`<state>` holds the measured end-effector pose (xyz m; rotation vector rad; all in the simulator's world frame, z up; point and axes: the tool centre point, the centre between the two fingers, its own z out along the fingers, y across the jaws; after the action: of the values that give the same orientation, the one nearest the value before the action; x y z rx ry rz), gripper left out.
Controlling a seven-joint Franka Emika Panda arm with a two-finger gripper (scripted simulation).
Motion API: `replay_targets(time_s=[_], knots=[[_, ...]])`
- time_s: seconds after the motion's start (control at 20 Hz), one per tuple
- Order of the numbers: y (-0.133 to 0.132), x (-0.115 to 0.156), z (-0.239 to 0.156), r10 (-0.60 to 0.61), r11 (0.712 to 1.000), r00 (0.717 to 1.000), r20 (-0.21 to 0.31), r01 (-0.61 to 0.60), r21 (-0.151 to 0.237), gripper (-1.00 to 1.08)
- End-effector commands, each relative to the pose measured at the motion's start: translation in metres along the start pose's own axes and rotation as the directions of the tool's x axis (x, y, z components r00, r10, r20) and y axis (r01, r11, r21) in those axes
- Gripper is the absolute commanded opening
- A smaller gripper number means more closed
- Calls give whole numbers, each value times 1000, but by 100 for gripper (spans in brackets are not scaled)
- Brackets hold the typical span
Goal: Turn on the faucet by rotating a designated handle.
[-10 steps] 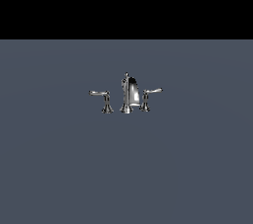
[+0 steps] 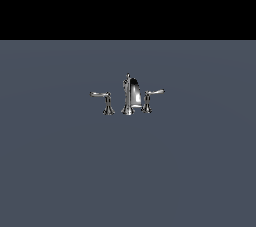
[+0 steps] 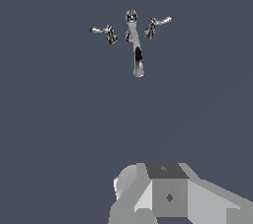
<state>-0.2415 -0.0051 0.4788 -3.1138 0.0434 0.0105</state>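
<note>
The small chrome faucet point(image 2: 129, 98) stands on the grey floor in the middle of the exterior view, its tall arched spout point(image 2: 132, 93) in the centre. The handle point(image 2: 152, 96), a short, slightly upturned lever on a flared post, is on the exterior view's right of the spout. The wrist view shows the faucet point(image 3: 134, 35) from above, with the handle point(image 3: 157, 23) beside the spout. Only a grey, blocky part of my gripper point(image 3: 168, 196) shows in the wrist view, far from the faucet. Its fingertips are not distinguishable. No arm appears in the exterior view.
A second chrome handle point(image 2: 102, 99) with a longer, flatter, curl-tipped lever stands on the exterior view's left of the spout, also seen in the wrist view as a lever point(image 3: 104, 31). The flat grey floor point(image 2: 128, 171) surrounds the faucet.
</note>
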Motion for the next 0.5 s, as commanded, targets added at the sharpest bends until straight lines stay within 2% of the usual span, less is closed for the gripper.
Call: replay_targets(time_s=[0.0,0.45], knots=[[-3,6,7,25,1000,1000,0,-25,0,-100],[-18,48,50,180,984,984,-2,-180,0,-100]])
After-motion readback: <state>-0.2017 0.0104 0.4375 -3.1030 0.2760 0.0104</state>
